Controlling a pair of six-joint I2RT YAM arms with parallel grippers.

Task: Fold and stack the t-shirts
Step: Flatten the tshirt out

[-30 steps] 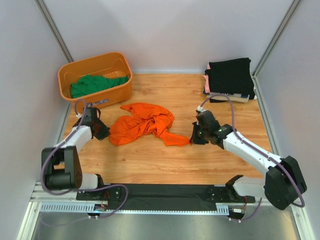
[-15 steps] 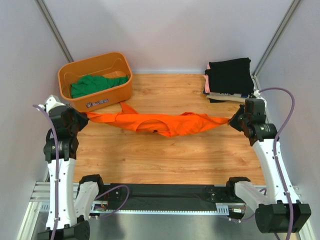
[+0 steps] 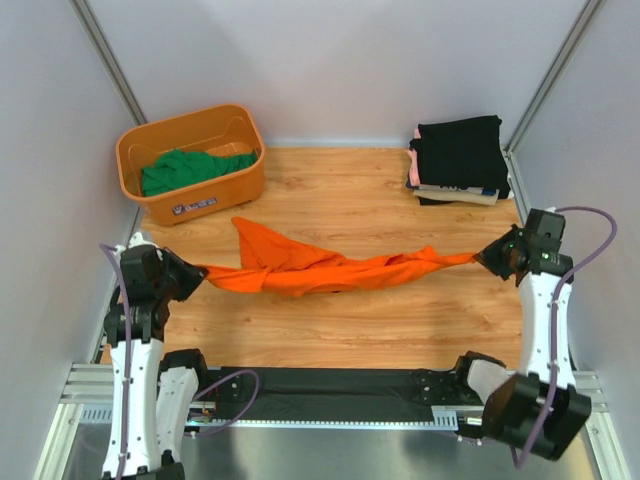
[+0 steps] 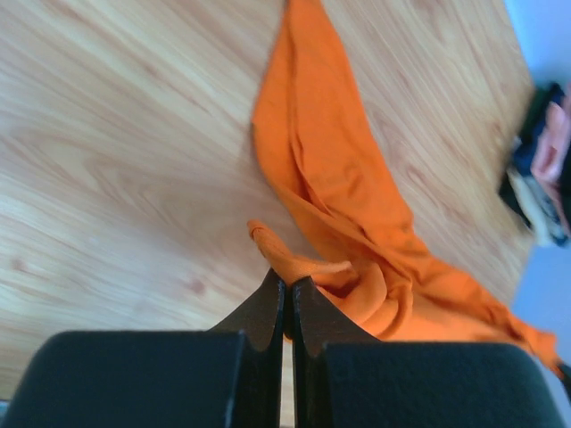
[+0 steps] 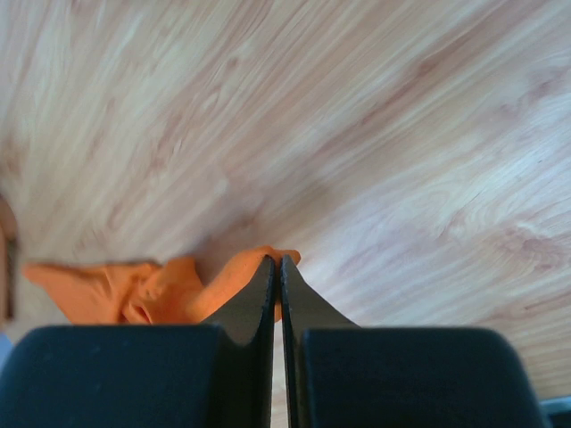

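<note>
A bright orange t-shirt (image 3: 320, 268) hangs stretched across the wooden table between my two grippers, bunched into a long band with one flap lying toward the basket. My left gripper (image 3: 196, 270) is shut on its left end (image 4: 294, 263). On the right, my other gripper (image 3: 487, 257) is shut on the opposite end (image 5: 268, 259). A green t-shirt (image 3: 190, 168) lies in the orange basket (image 3: 237, 125). At the back right sits a stack of folded t-shirts (image 3: 460, 158) with a black one on top and pale ones under it.
The basket stands at the back left against the wall. White walls close in the left, back and right sides. A black rail (image 3: 330, 385) with both arm bases runs along the near edge. The wooden tabletop (image 3: 340, 320) lies bare in front of the shirt.
Both grippers pulled apart from the crumpled shirt's sides, drawing it out into a band. Since half a second ago the band has moved nearer and now sags lower.
</note>
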